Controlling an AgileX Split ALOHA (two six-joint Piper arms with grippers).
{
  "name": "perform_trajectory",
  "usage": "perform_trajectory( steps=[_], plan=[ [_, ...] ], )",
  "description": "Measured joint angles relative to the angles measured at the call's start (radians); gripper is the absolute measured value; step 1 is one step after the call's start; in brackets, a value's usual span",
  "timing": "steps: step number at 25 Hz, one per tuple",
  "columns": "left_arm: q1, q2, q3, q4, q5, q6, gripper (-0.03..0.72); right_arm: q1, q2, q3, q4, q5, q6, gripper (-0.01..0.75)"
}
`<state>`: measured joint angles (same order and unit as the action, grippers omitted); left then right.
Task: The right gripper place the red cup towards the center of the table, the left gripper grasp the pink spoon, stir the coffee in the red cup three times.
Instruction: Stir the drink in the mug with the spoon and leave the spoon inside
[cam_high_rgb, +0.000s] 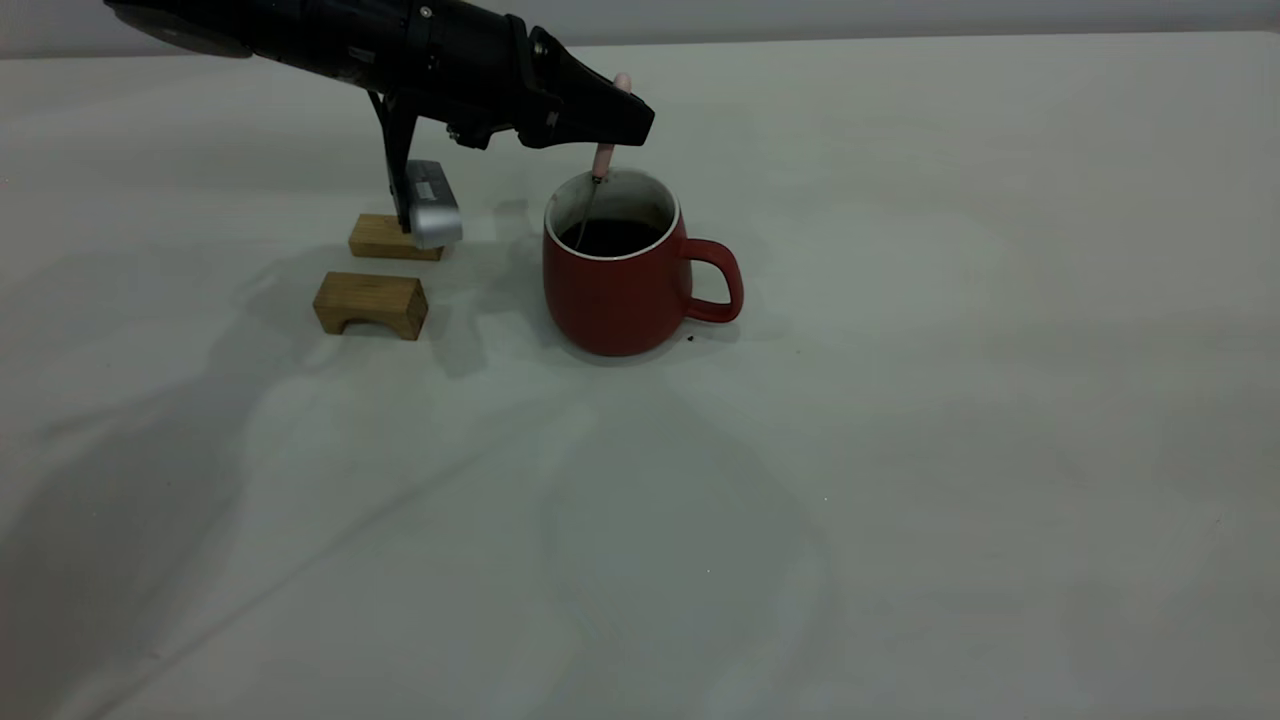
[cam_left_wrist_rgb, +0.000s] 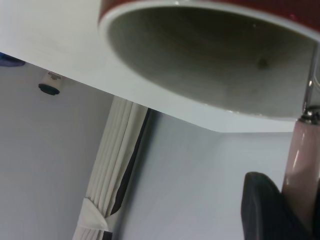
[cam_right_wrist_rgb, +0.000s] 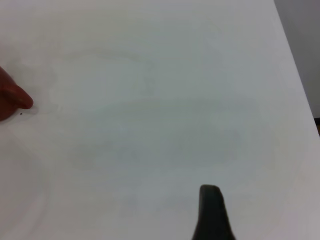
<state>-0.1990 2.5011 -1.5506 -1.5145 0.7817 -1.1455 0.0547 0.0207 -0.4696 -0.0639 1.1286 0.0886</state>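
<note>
1. A dark red cup (cam_high_rgb: 618, 290) stands upright on the off-white counter (cam_high_rgb: 900, 450), slightly left of the frame's center in the exterior view, its handle pointing right.
2. Dark coffee (cam_high_rgb: 612, 236) fills the lower part of its white inside.
3. The left gripper (cam_high_rgb: 610, 125) reaches in from the upper left and hangs just above the cup's rim, its jaws pinching the pink spoon (cam_high_rgb: 603, 155) by the handle.
4. The spoon stands nearly upright, its metal neck dipping into the coffee.
5. Two wooden blocks (cam_high_rgb: 371, 303) sit left of the cup.
6. The right gripper (cam_right_wrist_rgb: 212, 212) shows only one finger in its wrist view; I cannot tell how its jaws stand.
</note>
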Motion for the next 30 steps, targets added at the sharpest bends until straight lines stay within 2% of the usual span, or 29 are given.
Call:
perform_trajectory(
  steps=[12,14,17,19,22,28,30],
  plan=[
    [0.0,0.0,0.0,0.021,0.055,0.0,0.16,0.0,0.0,0.0,0.0,0.0,0.0,0.582],
    [0.0,0.0,0.0,0.041,0.071,0.0,0.204,0.0,0.0,0.0,0.0,0.0,0.0,0.582],
    [0.0,0.0,0.0,0.088,0.092,0.045,0.349,0.0,0.0,0.0,0.0,0.0,0.0,0.582],
    [0.0,-0.004,0.0,0.125,0.094,0.125,0.449,0.0,0.0,0.0,0.0,0.0,0.0,0.582],
    [-0.001,-0.027,0.0,0.188,0.094,0.283,0.533,0.0,0.0,0.0,0.0,0.0,0.0,0.582],
    [-0.001,-0.116,0.0,0.282,0.103,0.646,0.555,0.0,0.0,0.0,0.0,0.0,0.0,0.582],
    [-0.001,-0.151,0.0,0.354,0.117,0.769,0.555,0.0,0.0,0.0,0.0,0.0,0.0,0.582]
  ],
)
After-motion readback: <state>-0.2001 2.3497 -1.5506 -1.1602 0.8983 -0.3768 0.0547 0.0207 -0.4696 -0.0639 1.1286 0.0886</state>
